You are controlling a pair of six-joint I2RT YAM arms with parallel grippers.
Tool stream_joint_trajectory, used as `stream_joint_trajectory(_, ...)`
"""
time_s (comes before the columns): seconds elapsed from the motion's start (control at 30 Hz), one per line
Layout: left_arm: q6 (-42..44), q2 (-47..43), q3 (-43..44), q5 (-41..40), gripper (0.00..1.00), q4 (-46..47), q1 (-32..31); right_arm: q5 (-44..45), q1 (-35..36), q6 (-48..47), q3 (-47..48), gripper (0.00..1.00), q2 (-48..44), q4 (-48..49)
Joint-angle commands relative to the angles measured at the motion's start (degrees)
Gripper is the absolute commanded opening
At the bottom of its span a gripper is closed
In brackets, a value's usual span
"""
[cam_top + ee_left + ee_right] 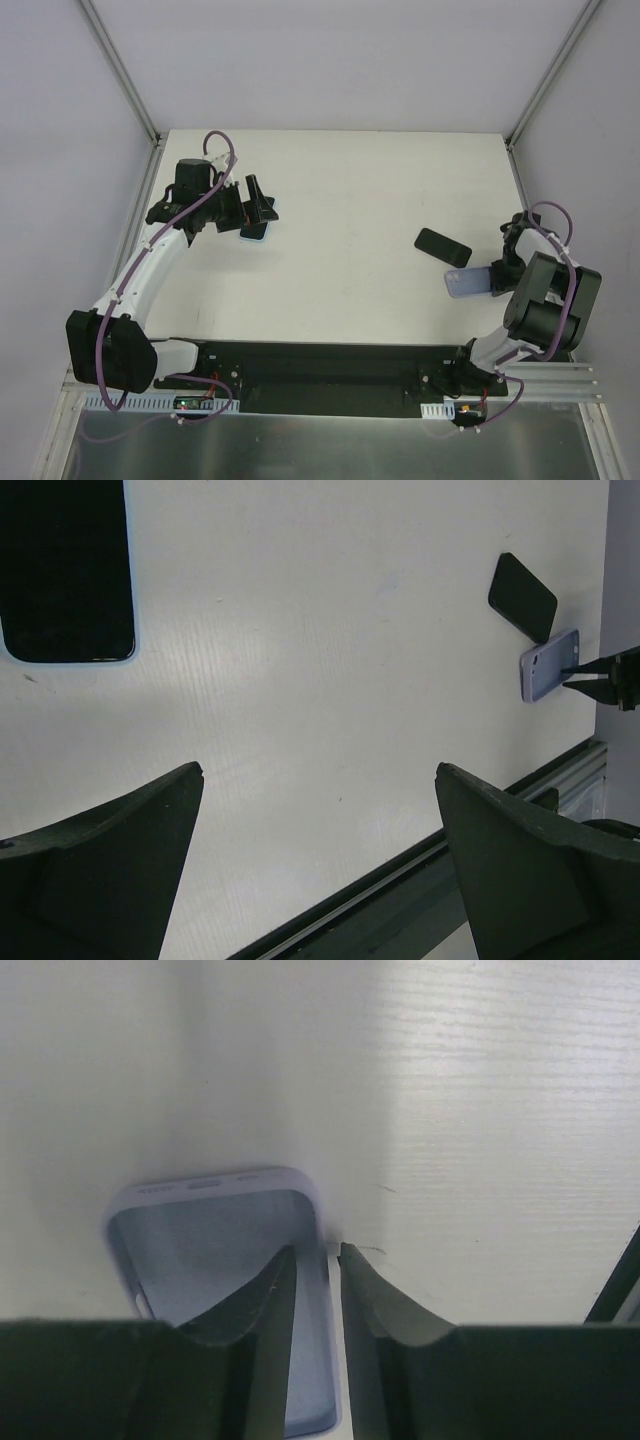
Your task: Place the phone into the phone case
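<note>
Step in hand: securing the case (210, 1250), at far right; right gripper (317, 1250) nearly closed, apparently pinching its side wall; left gripper (320, 770) wide open, empty, beside the phone (65, 570), far left; next: grasp phone, carry across, align squarely.

Robot lab cell: white table (350, 200), bare grey walls (330, 60), aluminium frame posts (120, 65), extrusion rail (555, 378) at edge.
</note>
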Motion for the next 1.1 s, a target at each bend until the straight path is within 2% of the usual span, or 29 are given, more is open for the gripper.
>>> stream_joint_trajectory(0.0, 0.7, -0.4, -0.1, -1.3, 0.99, 1.2, 0.6, 0.6, -0.4, -1.5, -0.3, 0.24, 2.2, -0.4)
stream_joint_trajectory(0.03, 0.7, -0.4, -0.1, -1.3, 0.99, 1.2, 0.6, 0.6, -0.5, -2.2, 0.0, 0.20, 2.4, -0.4)
stream_joint_trajectory(0.07, 0.7, -0.4, -0.1, -1.3, 0.99, 1.3, 0.6, 0.8, -0.5, -2.7, 0.5, 0.10, 2.3, -0.2)
stream_joint_trajectory(0.13, 0.6, -0.6, -0.1, -1.5, 0.99, 1.2, 0.6, 1.1, -0.5, -4.1, 0.9, 0.01, 1.7, -0.4)
stream_joint_trajectory(0.3, 0.7, -1.9, -0.6, -2.8, 0.99, 1.2, 0.6, 5.5, 0.4, -8.9, 3.3, 0.01, -3.0, -0.8)
stream_joint_trajectory(0.47, 0.0, -2.7, -0.9, -4.0, 0.99, 1.3, 0.6, 9.6, 7.1, -18.7, 7.4, 0.01, -8.2, 4.5)
stream_joint_trajectory(0.57, -0.1, -3.8, -1.0, -6.8, 0.99, 1.2, 0.6, 8.8, 13.3, -28.2, 12.9, 0.01, -8.7, 7.6)
stream_joint_trajectory(0.6, -0.1, -4.3, -1.0, -7.6, 0.99, 1.1, 0.6, 8.6, 15.2, -35.9, 14.8, 0.01, -8.3, 8.2)
stream_joint_trajectory(0.63, -0.3, -4.6, -1.0, -9.1, 0.99, 1.1, 0.6, 8.6, 19.0, -39.2, 16.7, 0.01, -7.5, 8.7)
stream_joint_trajectory(0.7, -0.7, -5.2, -1.1, -11.7, 0.99, 0.5, 0.6, 3.8, 21.4, -47.4, 23.4, 0.01, -3.8, 9.1)
stream_joint_trajectory(0.73, -1.3, -5.4, -1.2, -14.8, 0.99, 0.2, 0.8, 1.4, 24.8, -53.3, 25.7, 0.02, -2.5, 8.9)
stream_joint_trajectory(0.8, -1.6, -6.6, -1.2, -17.7, 0.99, -0.4, 1.3, -7.3, 27.3, -58.4, 30.5, 0.01, 1.3, 8.7)
stream_joint_trajectory(0.83, -1.8, -7.3, -1.1, -19.4, 0.99, -1.1, 1.3, -10.2, 29.8, -64.5, 31.4, 0.01, 2.1, 9.1)
stream_joint_trajectory(0.87, -1.8, -8.0, -1.4, -23.4, 0.99, -1.3, 1.3, -17.8, 31.1, -68.3, 31.2, 0.01, 3.0, 11.2)
stream_joint_trajectory(0.93, -2.6, -10.1, -1.7, -27.1, 0.99, -1.9, 1.7, -26.8, 35.6, -78.1, 29.6, 0.01, 2.1, 13.8)
stream_joint_trajectory(0.97, -3.0, -10.5, -1.7, -28.2, 0.99, -2.2, 2.0, -35.7, 37.0, -89.6, 27.8, 0.01, 1.2, 16.5)
stream_joint_trajectory(1.07, -3.2, -10.2, -1.0, -29.8, 0.99, -3.0, 2.4, -45.8, 43.2, -110.4, 20.6, 0.01, -2.1, 20.0)
